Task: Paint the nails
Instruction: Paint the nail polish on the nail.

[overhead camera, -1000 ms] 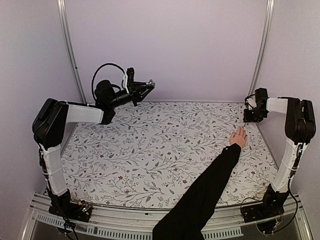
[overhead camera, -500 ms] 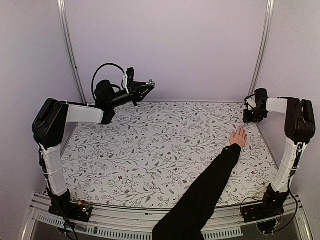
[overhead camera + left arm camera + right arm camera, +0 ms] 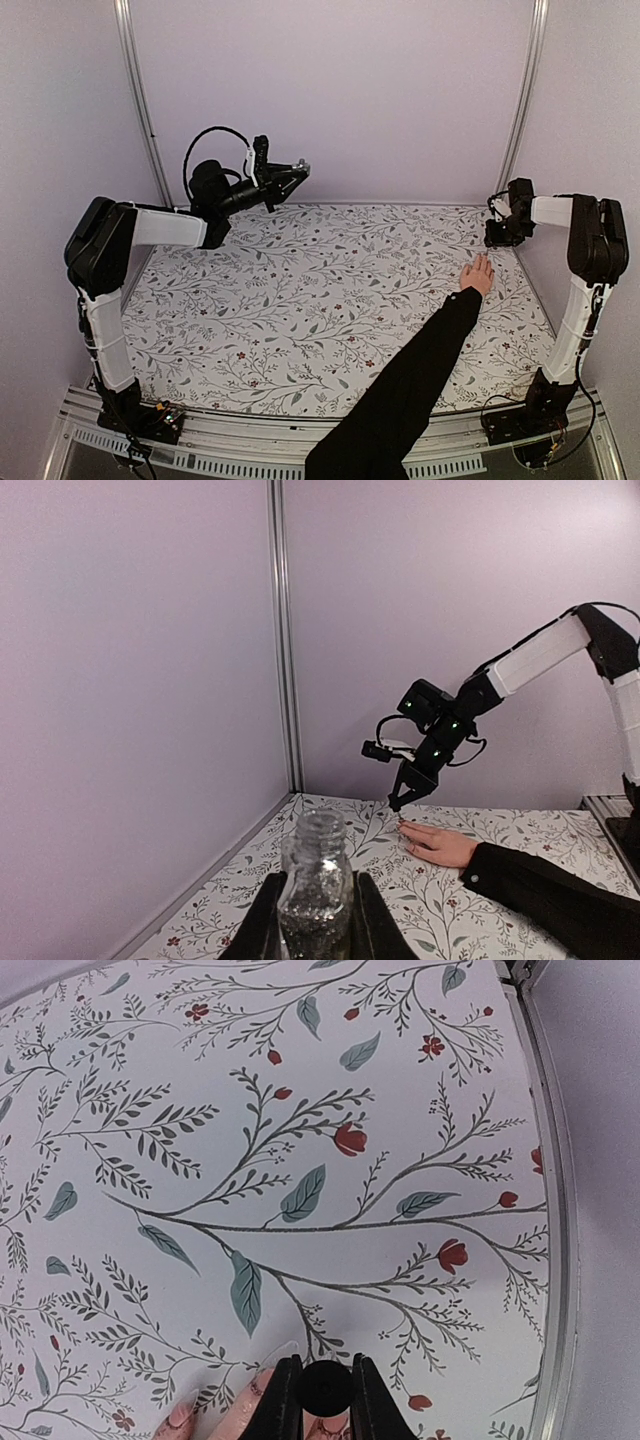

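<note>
- Clamping a small black round piece [image 3: 325, 1388] between its fingers, the right end effector [image 3: 497, 236] hung nose-down near the counter's 2 o'clock corner.
- Its thin lower tip stood just above the fingertips of a bare hand [image 3: 478, 274]; whether they touched could not be told.
- The nails [image 3: 183, 1416] showed pale pink at the bottom edge of the right wrist view, at about 8 o'clock from the black piece.
- The hand lay flat, palm down, on the floral counter [image 3: 300, 290] at about 3 o'clock, with its fingers pointing toward 12 o'clock.
- A long black sleeve [image 3: 400, 390] ran back from the wrist toward the 6 o'clock edge.
- The left end effector [image 3: 296, 170] was closed on a small uncapped bottle [image 3: 318, 880] of dark glittery fill, which stood upright between the fingers.
- That arm was raised above the counter's 11 o'clock corner, well apart from the hand.
</note>
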Controlling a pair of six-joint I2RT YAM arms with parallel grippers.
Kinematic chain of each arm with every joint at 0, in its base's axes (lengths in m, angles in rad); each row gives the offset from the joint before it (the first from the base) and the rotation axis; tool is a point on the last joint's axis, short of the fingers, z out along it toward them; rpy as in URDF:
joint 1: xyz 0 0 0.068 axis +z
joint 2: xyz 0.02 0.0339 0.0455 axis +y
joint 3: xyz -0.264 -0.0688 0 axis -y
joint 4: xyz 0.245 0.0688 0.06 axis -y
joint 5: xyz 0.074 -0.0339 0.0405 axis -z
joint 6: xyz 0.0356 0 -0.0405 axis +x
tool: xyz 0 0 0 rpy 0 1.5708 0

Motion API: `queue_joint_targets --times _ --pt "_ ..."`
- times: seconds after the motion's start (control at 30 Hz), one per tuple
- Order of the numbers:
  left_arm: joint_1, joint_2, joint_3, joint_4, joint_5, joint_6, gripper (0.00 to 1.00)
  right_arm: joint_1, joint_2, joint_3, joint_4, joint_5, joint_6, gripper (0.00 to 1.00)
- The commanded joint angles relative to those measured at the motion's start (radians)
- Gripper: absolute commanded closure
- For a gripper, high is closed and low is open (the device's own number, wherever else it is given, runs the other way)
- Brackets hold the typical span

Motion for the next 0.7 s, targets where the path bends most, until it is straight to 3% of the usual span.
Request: queue_joint_targets --times 0.0,0.67 --pt "0.014 -0.014 0.001 0.018 -0.004 0.002 1.0 0.007 0.021 0.033 0.004 -0.015 0.006 1.0" --pt "0.014 -0.016 0.001 0.015 -0.004 0.005 1.0 0.01 0.044 0.067 0.005 -0.03 0.01 1.0"
